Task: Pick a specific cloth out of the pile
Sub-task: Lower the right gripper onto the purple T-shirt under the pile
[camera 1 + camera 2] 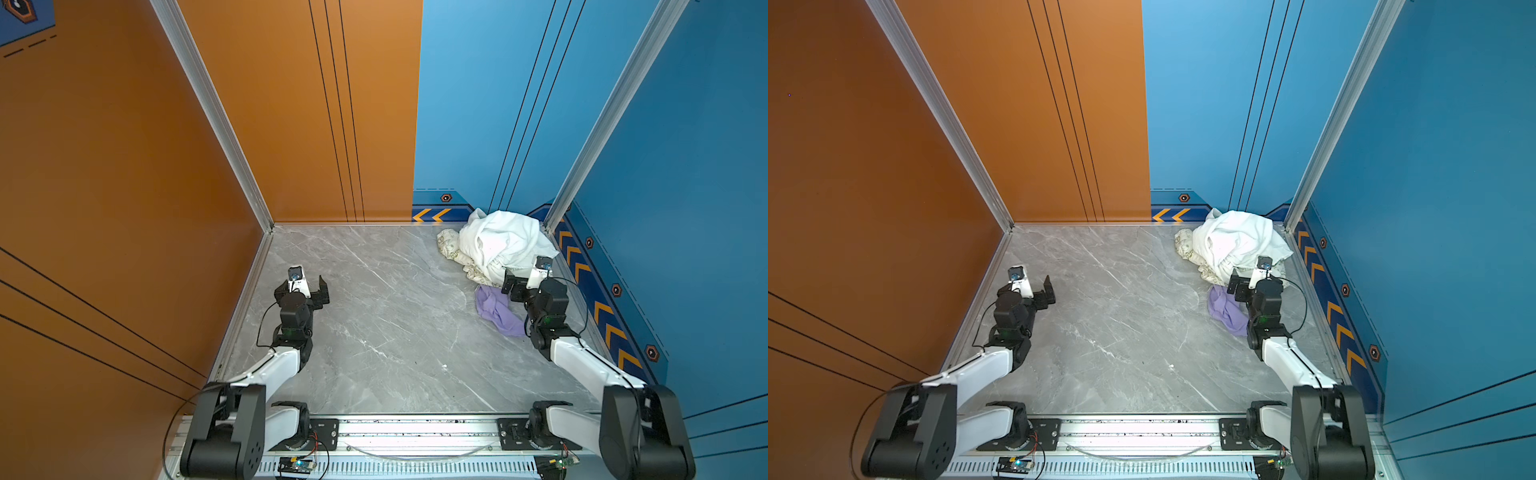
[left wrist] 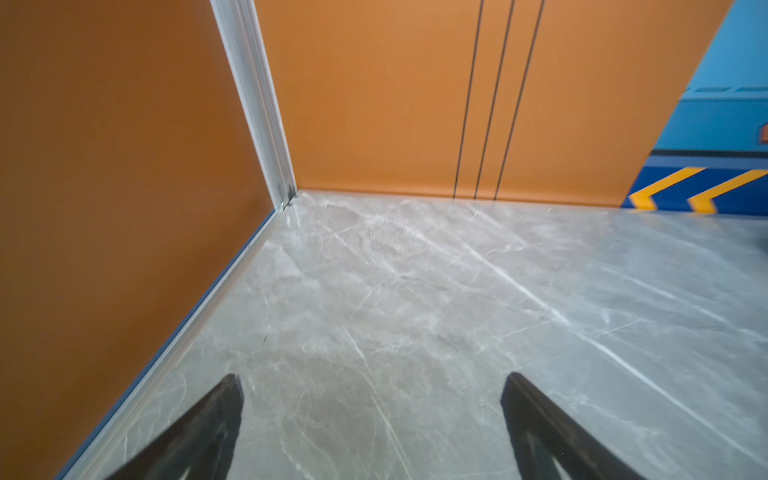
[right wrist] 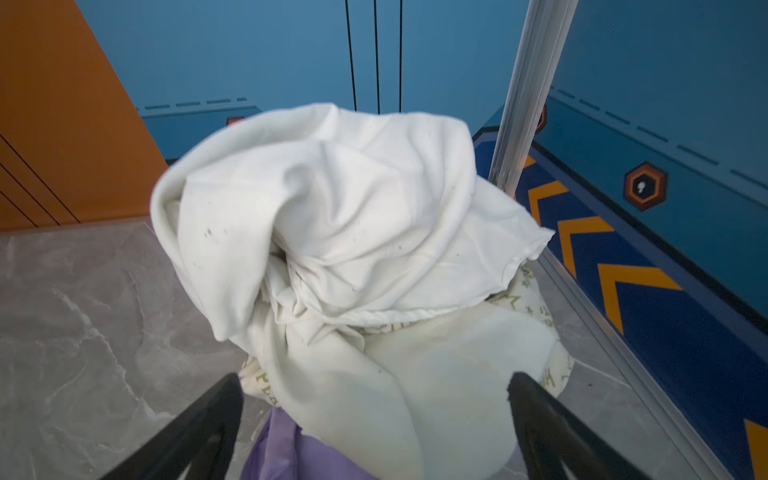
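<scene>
The pile sits in the table's back right corner: a plain white cloth (image 1: 503,239) (image 1: 1237,239) (image 3: 332,216) heaped over a cream cloth with green print (image 1: 449,245) (image 1: 1185,245) (image 3: 536,299). The lavender cloth (image 1: 498,311) (image 1: 1227,309) (image 3: 282,453) lies crumpled on the table just in front of the pile, its far edge tucked under the white cloth; no lettering shows. My right gripper (image 1: 521,276) (image 1: 1246,278) (image 3: 374,382) is open at the pile's near edge, white fabric between its fingers. My left gripper (image 1: 309,282) (image 1: 1034,284) (image 2: 374,382) hangs open over bare table at the left.
The grey marble table (image 1: 395,332) is walled in orange on the left and back left, and in blue on the back right and right. An aluminium post (image 1: 552,220) stands right behind the pile. A metal rail (image 1: 415,428) carrying both arm bases runs along the front.
</scene>
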Controlling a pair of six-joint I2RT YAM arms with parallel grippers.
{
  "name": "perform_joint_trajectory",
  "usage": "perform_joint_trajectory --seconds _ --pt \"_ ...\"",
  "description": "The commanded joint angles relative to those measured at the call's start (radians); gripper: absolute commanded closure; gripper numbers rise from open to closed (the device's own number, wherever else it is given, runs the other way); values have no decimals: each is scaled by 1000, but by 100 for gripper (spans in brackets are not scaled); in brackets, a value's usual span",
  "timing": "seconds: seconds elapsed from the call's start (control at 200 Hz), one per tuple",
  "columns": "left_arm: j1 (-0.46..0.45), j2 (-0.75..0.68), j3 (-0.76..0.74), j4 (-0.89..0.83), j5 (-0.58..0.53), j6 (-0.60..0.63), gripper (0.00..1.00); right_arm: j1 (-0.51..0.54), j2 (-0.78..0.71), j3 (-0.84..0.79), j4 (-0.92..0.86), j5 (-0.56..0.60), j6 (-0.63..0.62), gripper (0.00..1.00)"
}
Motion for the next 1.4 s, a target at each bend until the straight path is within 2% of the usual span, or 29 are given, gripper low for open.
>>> perform_joint_trajectory --seconds 0.0,0.145,0.415,0.651,0.981,1.251,1.301,1.391 --pt "-14 -132 50 -247 181 39 2 7 -90 71 -319 22 81 0" --pt "-51 -248 61 -352 288 79 2 52 -105 181 -535 19 93 2" --pt "-201 -274 68 -395 246 175 2 155 3 250 -723 55 94 9" --pt "-238 -298 69 -408 200 218 2 187 162 266 -710 36 159 23" --pt "-239 -323 70 -426 121 234 2 189 352 332 -691 29 216 34" --pt "-239 -349 64 -430 92 236 2 187 426 338 -693 18 246 44" --pt "-238 -353 62 -431 89 237 2 179 433 342 -695 2 250 50" --pt "-239 -355 62 -432 86 237 2 173 439 342 -692 -10 256 54"
